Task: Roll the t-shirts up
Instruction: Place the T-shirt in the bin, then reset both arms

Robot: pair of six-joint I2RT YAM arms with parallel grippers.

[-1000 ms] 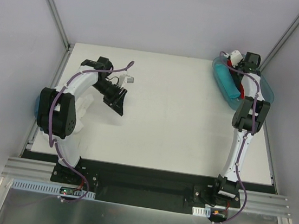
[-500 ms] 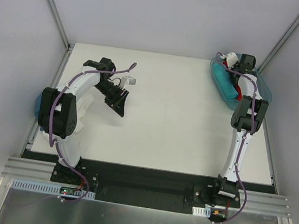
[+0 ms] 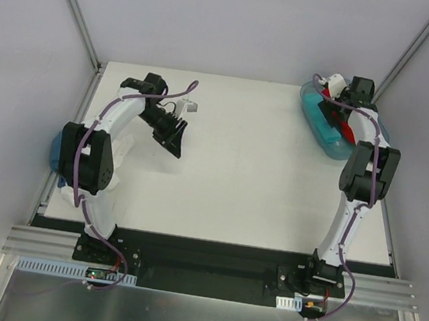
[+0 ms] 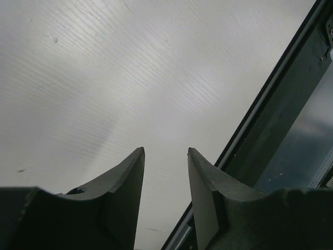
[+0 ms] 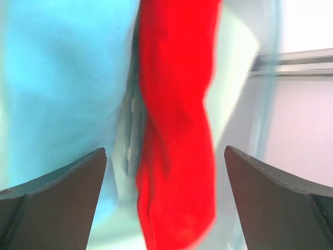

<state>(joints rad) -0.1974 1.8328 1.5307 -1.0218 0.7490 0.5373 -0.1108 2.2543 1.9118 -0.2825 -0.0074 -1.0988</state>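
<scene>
The red t-shirt (image 5: 177, 130) lies bunched in the tub (image 3: 335, 150) at the desk's (image 3: 260, 174) far right, its long axis running between the wide-spread jaws of my right gripper (image 5: 165, 150), while my left gripper (image 4: 165, 151) hovers half-spread, empty, well apart.

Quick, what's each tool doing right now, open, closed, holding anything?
Left tool: open, nothing between its fingers, over the bare table.
Right tool: wide open, holding nothing, poised over the red t-shirt.

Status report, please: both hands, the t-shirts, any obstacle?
Left hand open, empty, over table. Right hand wide open above red t-shirt, beside turquoise t-shirt, in tub. No obstacle seen.
</scene>
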